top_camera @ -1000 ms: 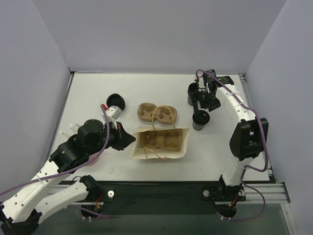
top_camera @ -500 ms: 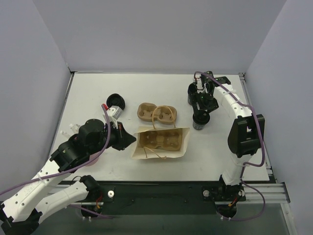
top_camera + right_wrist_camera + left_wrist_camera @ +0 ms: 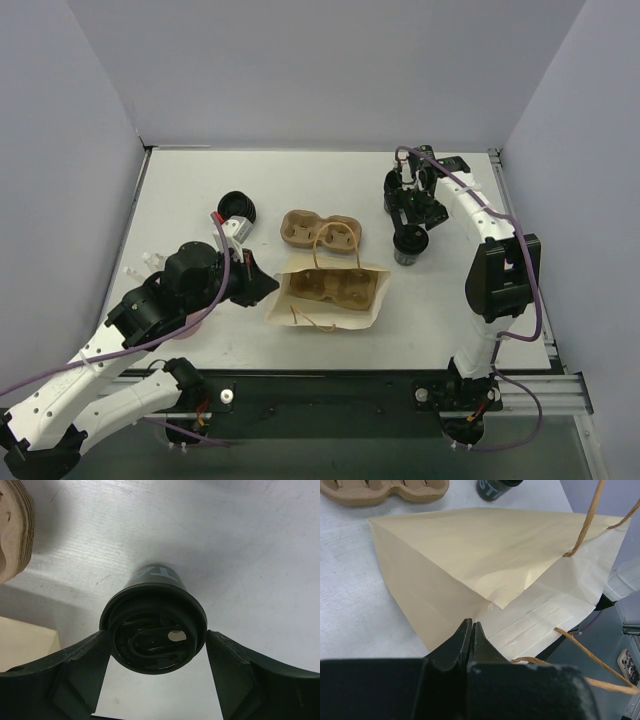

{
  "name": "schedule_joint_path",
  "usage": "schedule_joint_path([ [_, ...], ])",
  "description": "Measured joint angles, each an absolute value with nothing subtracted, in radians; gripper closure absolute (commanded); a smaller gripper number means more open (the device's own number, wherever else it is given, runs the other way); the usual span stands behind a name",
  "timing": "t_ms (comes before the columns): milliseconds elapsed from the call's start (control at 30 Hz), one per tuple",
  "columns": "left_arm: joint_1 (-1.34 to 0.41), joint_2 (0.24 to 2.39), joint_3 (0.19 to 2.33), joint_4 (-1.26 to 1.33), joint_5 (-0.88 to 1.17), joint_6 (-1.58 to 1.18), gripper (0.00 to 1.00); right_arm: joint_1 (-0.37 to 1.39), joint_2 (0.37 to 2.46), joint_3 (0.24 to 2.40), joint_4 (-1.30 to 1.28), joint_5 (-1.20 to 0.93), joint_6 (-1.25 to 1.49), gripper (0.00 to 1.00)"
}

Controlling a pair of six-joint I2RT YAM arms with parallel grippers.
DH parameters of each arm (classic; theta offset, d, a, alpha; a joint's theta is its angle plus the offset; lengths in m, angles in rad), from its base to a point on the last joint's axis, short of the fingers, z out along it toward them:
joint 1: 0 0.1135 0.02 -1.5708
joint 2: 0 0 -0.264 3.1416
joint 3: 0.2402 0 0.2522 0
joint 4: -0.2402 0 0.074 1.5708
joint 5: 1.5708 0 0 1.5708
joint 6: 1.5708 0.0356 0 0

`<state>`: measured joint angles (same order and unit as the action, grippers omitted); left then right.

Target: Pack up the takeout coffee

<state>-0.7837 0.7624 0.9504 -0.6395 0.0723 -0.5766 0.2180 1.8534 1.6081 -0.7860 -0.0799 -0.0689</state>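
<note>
Takeout coffee (image 3: 152, 622) betw. spread R tool (image 3: 155, 636); L tool (image 3: 471, 630) shut at bag (image 3: 470, 555) edge.

We look down on a white desk (image 3: 190, 190) closed in by plain, pale lilac-grey walls (image 3: 330, 70) behind and on both sides. A black strip (image 3: 330, 395) lines its near edge. The light is soft and even.

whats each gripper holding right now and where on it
Left gripper is pinched shut on the bag, at its edge. Right gripper straddles the cup at its top; whether it grips cannot be told.
</note>
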Motion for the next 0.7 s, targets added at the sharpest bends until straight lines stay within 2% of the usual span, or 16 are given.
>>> schedule_joint_path([
  [700,-0.784,0.764,0.967,-0.666,0.057,-0.583,1.0,0.23,1.835,1.624,-0.789,-0.064,-0.065,0.2],
])
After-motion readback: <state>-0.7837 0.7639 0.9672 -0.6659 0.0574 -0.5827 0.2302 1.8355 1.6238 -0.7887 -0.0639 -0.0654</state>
